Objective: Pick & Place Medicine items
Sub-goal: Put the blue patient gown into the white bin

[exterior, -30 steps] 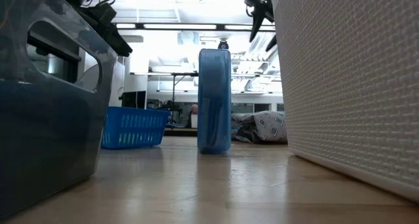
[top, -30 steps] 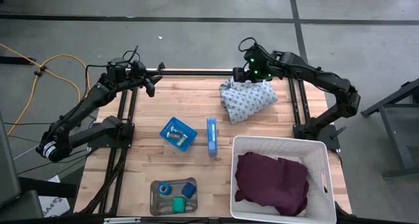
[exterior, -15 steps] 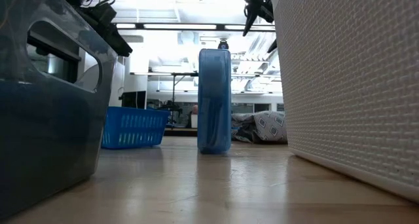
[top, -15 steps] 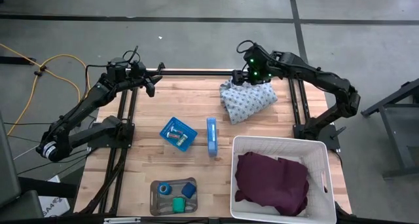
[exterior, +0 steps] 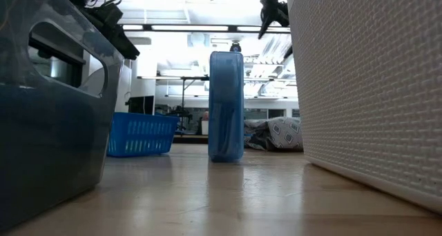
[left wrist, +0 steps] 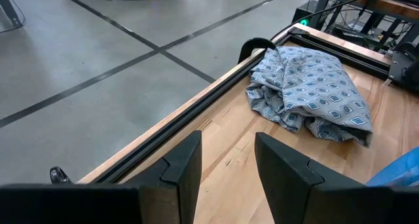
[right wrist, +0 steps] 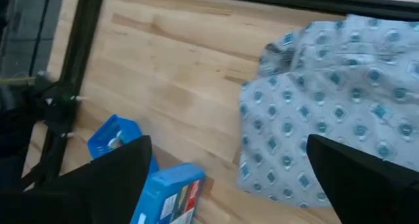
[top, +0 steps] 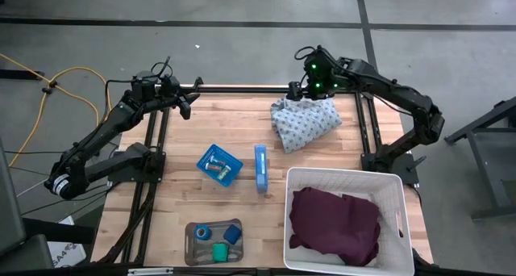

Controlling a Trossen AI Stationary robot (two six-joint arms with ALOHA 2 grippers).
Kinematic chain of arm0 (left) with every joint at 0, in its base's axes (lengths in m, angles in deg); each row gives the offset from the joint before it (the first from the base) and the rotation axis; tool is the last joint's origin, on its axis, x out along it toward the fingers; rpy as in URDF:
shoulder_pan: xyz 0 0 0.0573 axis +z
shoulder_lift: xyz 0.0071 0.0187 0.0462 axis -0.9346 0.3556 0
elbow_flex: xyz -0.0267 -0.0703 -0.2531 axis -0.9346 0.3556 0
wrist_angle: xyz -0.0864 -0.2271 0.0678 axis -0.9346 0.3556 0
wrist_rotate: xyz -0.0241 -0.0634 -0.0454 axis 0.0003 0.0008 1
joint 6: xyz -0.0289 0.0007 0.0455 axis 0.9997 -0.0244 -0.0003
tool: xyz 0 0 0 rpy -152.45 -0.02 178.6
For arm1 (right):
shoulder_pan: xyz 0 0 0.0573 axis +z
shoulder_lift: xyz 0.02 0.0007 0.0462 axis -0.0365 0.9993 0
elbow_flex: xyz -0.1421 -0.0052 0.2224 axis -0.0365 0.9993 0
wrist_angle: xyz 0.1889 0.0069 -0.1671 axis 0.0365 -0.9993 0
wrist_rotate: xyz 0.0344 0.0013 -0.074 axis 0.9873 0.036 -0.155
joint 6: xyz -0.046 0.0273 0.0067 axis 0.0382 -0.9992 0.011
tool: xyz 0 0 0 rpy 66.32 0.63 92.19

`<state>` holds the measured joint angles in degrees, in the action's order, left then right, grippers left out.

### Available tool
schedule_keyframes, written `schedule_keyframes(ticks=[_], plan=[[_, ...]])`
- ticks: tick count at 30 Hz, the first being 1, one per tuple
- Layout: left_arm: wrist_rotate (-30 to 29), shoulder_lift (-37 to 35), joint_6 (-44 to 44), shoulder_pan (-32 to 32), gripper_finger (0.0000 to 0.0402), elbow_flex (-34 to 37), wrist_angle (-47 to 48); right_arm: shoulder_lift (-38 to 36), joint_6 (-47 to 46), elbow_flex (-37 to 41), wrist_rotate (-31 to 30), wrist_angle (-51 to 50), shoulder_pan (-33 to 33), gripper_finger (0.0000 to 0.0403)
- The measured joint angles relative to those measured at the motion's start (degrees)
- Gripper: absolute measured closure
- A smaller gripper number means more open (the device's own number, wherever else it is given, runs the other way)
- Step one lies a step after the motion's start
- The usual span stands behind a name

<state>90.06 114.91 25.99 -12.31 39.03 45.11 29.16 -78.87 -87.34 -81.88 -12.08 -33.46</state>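
Up at the table's (top: 185,147) far right corner, the right gripper (top: 300,91) hung wide apart over the patterned cloth (top: 304,121). Left gripper (top: 187,105) waited at the far left edge, its 2 fingers (left wrist: 182,170) partly apart, holding nothing.

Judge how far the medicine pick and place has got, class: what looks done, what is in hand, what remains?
Done: nothing clearly. The blue roll, green roll and small blue block sit in the grey tray; pale vials lie in the blue basket. In hand: nothing; the right gripper hovers open over the patterned cloth, the left gripper waits empty at the far edge. Left: all moves.
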Motion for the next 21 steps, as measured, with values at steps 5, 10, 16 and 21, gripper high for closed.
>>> schedule_keyframes(ticks=[5,10,16,21], plan=[[0.0,0.0,0.0,0.0,0.0266,0.0,0.0,0.0,4.5,0.0,4.9,-0.4,-3.9,0.0005],[0.0,0.0,0.0,0.0,0.0266,0.0,0.0,-0.6,4.6,0.0,6.5,-2.4,-8.4,0.0003],[0.0,0.0,0.0,0.0,0.0266,0.0,0.0,-0.7,8.7,0.1,10.5,-4.1,-13.8,0.0003],[0.0,0.0,0.0,0.0,0.0266,0.0,0.0,-0.8,10.6,2.7,15.0,-4.0,-18.1,0.0003]])
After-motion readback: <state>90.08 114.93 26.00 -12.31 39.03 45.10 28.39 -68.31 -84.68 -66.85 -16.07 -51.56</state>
